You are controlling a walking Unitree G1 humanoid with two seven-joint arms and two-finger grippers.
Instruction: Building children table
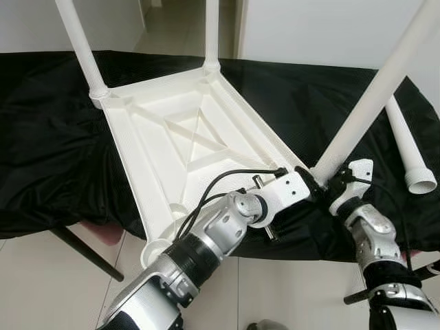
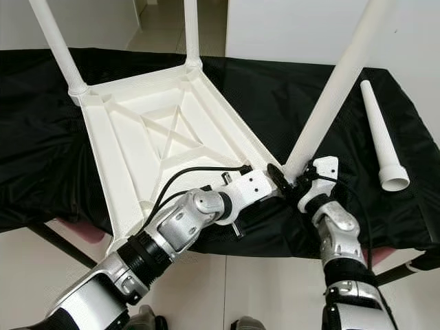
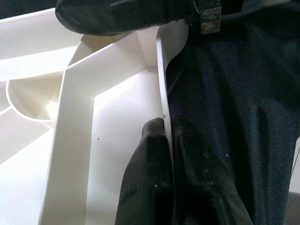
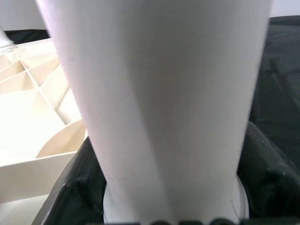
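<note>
Left gripper (image 1: 307,180) clamped on rim of upturned tabletop (image 1: 185,141), at near right corner. Right gripper (image 1: 328,184) closed around leg (image 1: 375,96) at same corner. Tabletop laid on black cloth (image 1: 48,144). Loose leg (image 1: 407,151) right of tabletop.

An upturned white tabletop (image 1: 185,137) lies on black cloth (image 1: 48,144). At its four o'clock corner the left gripper (image 1: 302,177) and right gripper (image 1: 335,180) meet around a slanting leg (image 1: 371,96). A loose leg (image 1: 409,151) lies at three o'clock.
</note>
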